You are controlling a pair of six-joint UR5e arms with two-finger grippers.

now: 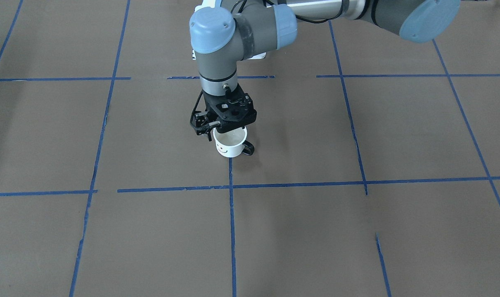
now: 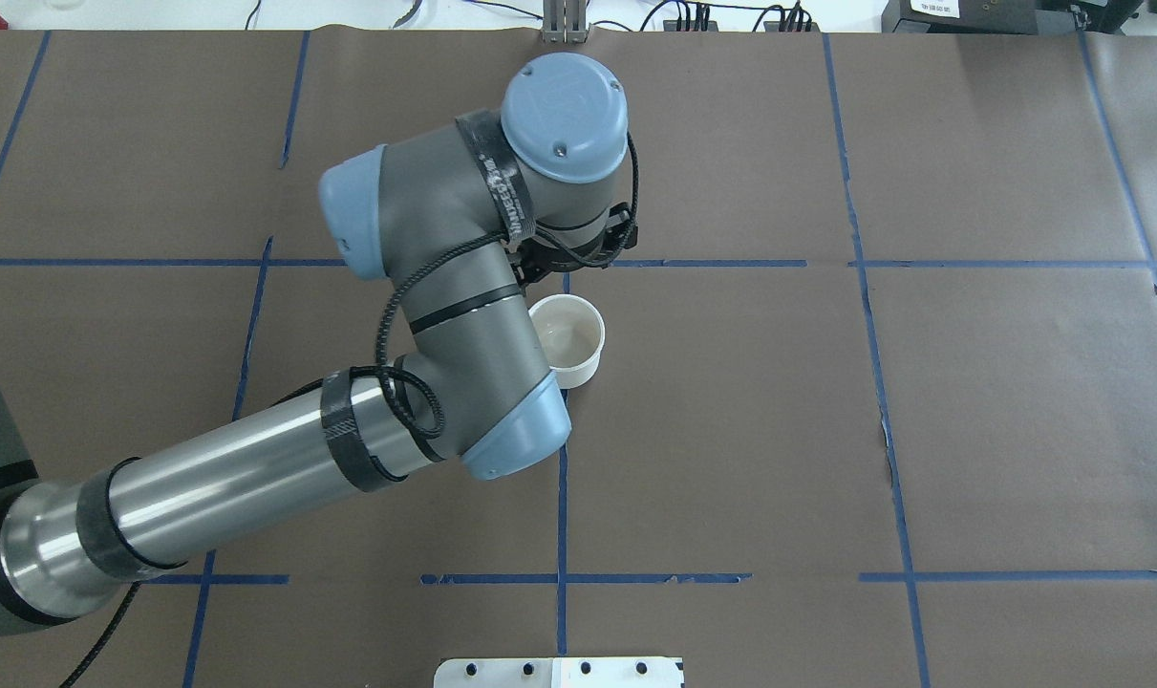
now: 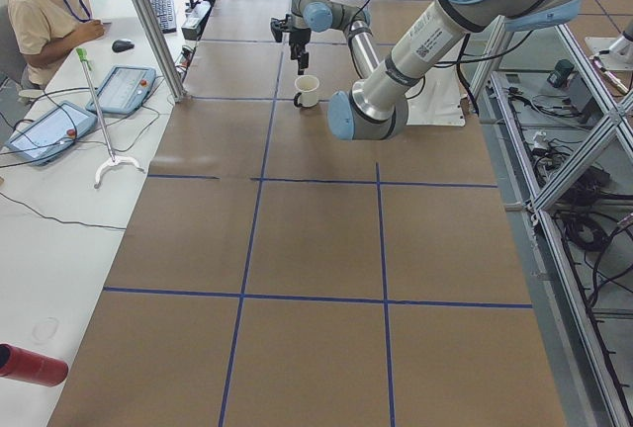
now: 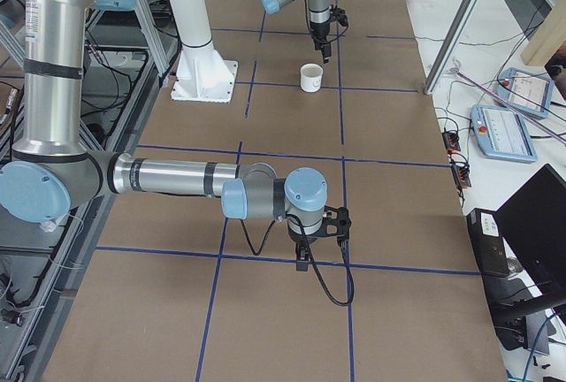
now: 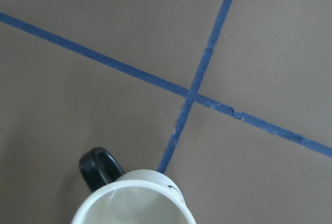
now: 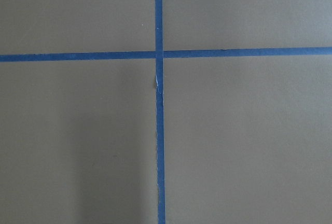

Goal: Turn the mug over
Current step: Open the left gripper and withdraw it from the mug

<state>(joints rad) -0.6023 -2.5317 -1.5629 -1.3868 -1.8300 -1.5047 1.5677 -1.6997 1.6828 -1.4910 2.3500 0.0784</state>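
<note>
Below left gripper, just beside fingertips: mug, upright, mouth up, on table; handle on side away from gripper. Finger spacing: wide open. Right gripper well apart, spacing likewise wide open. Mug probably light, rigid, slick; enamel likely chips if dropped. Suggested hold: rim wall, one finger inside.

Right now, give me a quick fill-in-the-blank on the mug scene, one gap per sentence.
1. The mug stands with its opening facing ___.
2. Its handle is coloured ___.
3. The arm reaching over the mug is the robot's ___ one.
4. The lines on the table are coloured ___.
Missing words: up; black; left; blue.
</note>
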